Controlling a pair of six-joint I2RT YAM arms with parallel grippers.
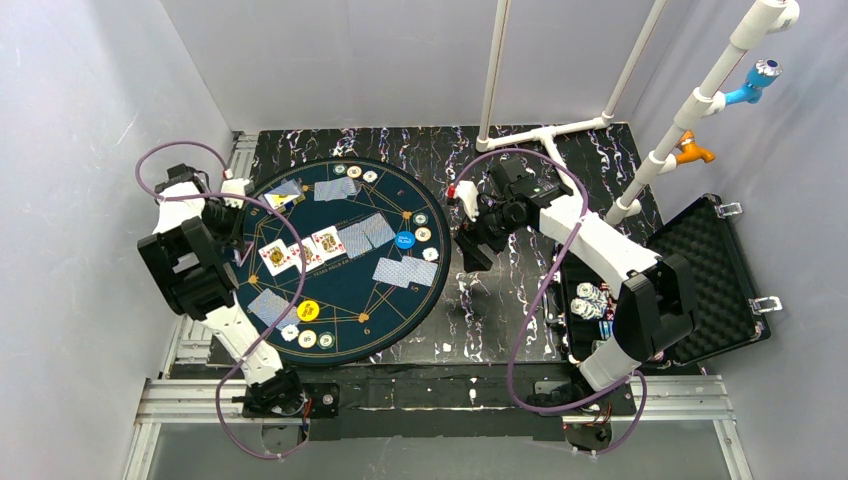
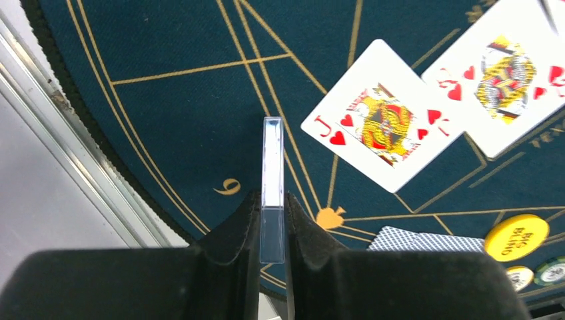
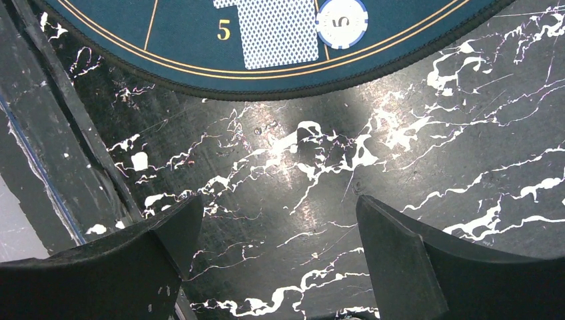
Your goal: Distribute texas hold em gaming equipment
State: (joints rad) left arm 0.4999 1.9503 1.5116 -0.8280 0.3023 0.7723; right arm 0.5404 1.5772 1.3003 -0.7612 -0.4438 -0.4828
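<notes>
My left gripper is shut on a thin clear plastic piece, held edge-on above the dark-blue mat near its gold "9". Beyond it lie a face-up jack of hearts and a second face-up card. Face-down cards, a yellow big-blind button and chips sit to the right. From above, the left gripper is at the mat's left side. A blue button lies toward the mat's right side. My right gripper stands open over bare marbled table, just off the mat's edge near a blue-and-white chip.
The black foam-lined case lies open at the right, with chips at its left end. White pipe posts rise behind the right arm. A metal rail runs along the mat's left edge.
</notes>
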